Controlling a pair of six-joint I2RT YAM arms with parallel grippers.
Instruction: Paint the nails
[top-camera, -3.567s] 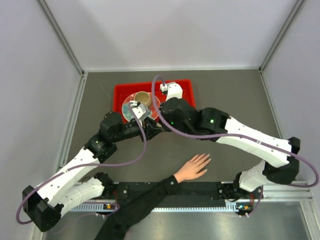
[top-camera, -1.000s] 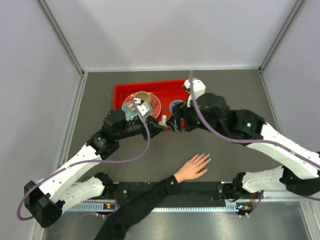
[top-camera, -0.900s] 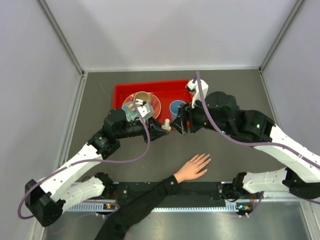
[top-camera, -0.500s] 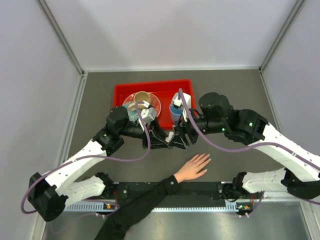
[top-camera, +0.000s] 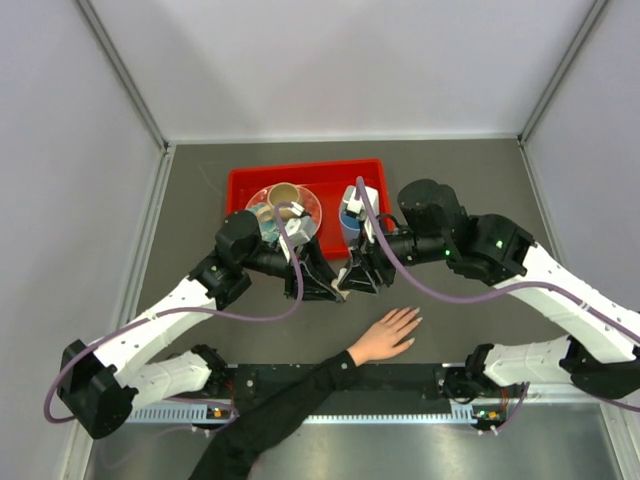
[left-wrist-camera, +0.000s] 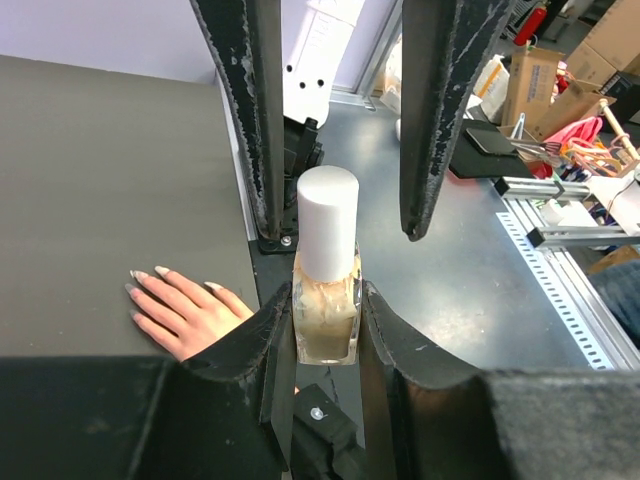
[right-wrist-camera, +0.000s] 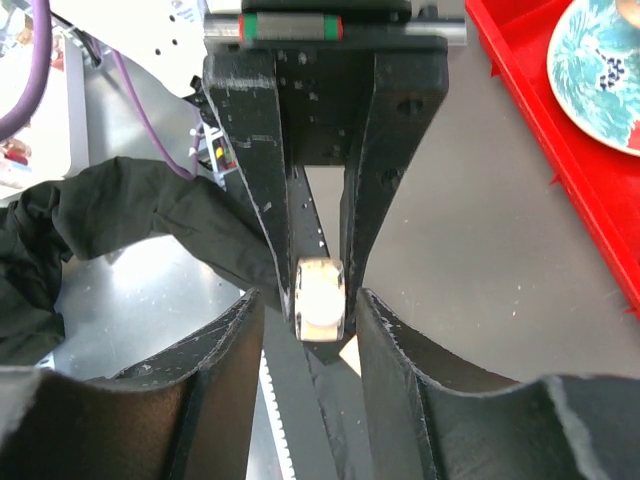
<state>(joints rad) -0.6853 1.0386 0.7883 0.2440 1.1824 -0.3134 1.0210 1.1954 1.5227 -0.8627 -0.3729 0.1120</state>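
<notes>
My left gripper (left-wrist-camera: 325, 300) is shut on a glass nail polish bottle (left-wrist-camera: 325, 325) of beige polish with a white cap (left-wrist-camera: 327, 220). My right gripper (left-wrist-camera: 340, 235) is open, one finger on each side of the cap and apart from it. In the right wrist view the cap (right-wrist-camera: 320, 297) shows end-on between my open right gripper's (right-wrist-camera: 312, 298) fingers. From above, the left gripper (top-camera: 322, 283) and right gripper (top-camera: 356, 279) meet over the mat. A light-skinned hand (top-camera: 385, 335) with a black sleeve lies flat just in front; its pale nails (left-wrist-camera: 135, 275) show in the left wrist view.
A red tray (top-camera: 240, 180) stands at the back, holding a patterned plate (top-camera: 305, 203), a tan cup (top-camera: 285, 194) and a blue cup (top-camera: 349, 225). The tray (right-wrist-camera: 560, 130) and plate (right-wrist-camera: 600, 70) also show in the right wrist view. Grey walls enclose the mat.
Both grippers have moved from the red tray toward the front, above the hand. The right gripper has moved right and now faces the left, its fingers round the bottle's cap.
</notes>
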